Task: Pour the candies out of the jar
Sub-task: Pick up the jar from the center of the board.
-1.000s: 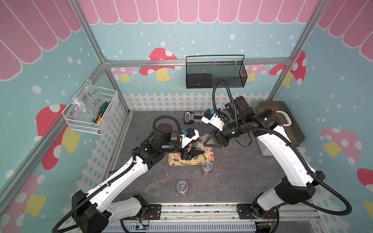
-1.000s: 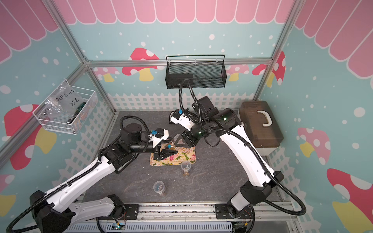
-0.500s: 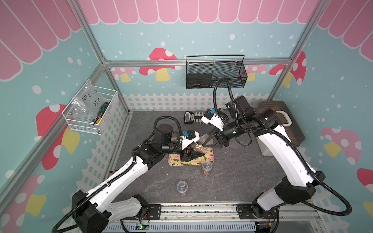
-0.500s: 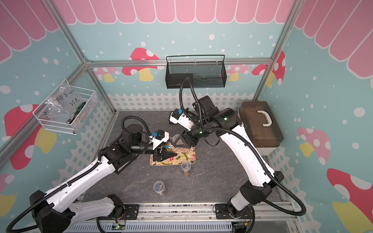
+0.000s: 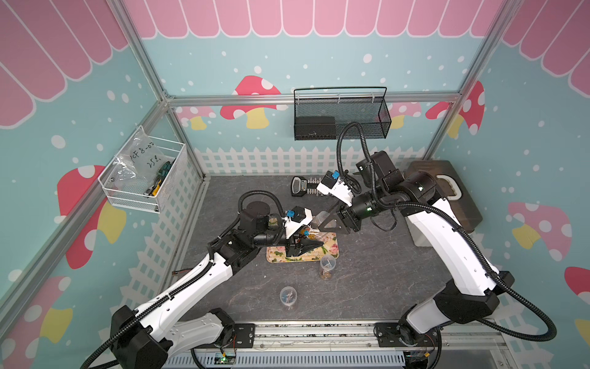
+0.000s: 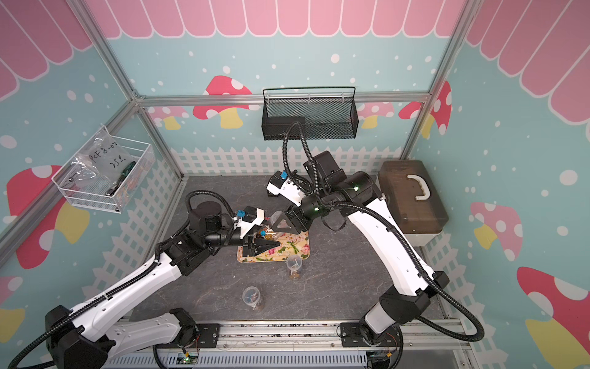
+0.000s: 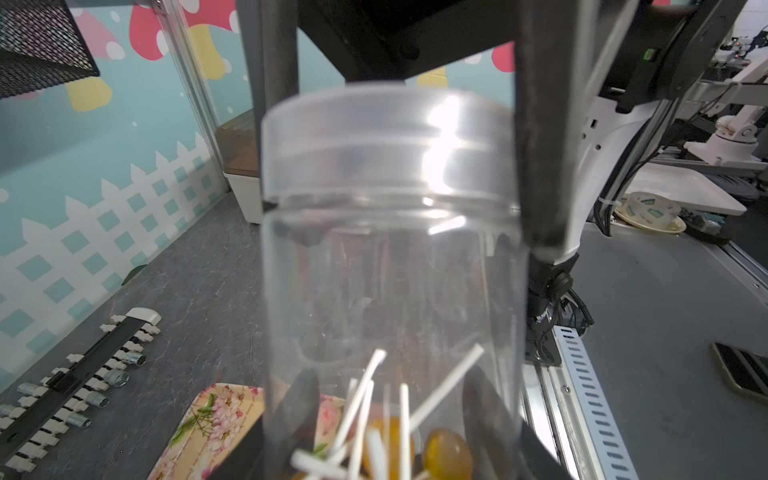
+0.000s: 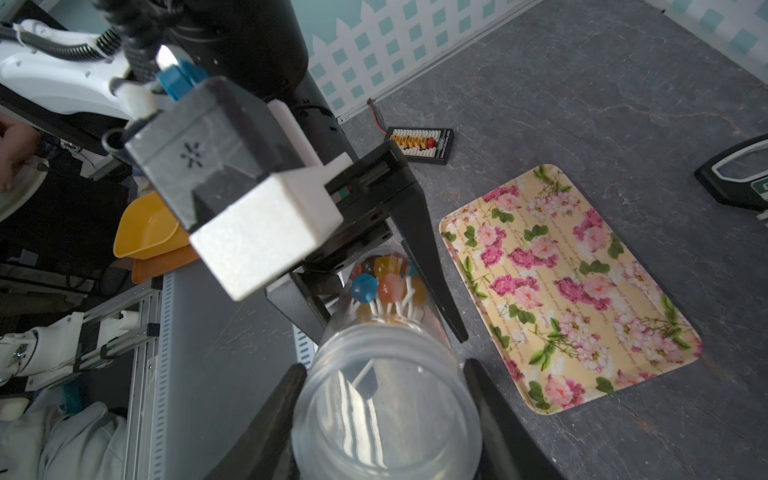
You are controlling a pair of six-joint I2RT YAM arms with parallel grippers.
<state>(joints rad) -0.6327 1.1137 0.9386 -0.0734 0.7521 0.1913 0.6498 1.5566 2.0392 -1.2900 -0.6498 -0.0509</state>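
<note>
while bunched at the closed base of the jar [image 7: 390, 291], candies [image 8: 388, 286] not yet poured: round heads in blue, orange and yellow, white sticks pointing up the barrel toward the lid [image 7: 386, 145]. lid on. jar raised off the counter [image 8: 623, 104], held tilted with the lid end up, long axis running straight from the left jaws to the right jaws. base end clamped between the left jaws; lid end bracketed by the right jaws, spread to the lid's width and seemingly pressing it on both sides. one arm at each end, the right nearer the opening. likely next: twisting the lid off about that axis, then tipping the mouth down toward the flowered tray [image 8: 582, 270], bare, just beside and below.
</note>
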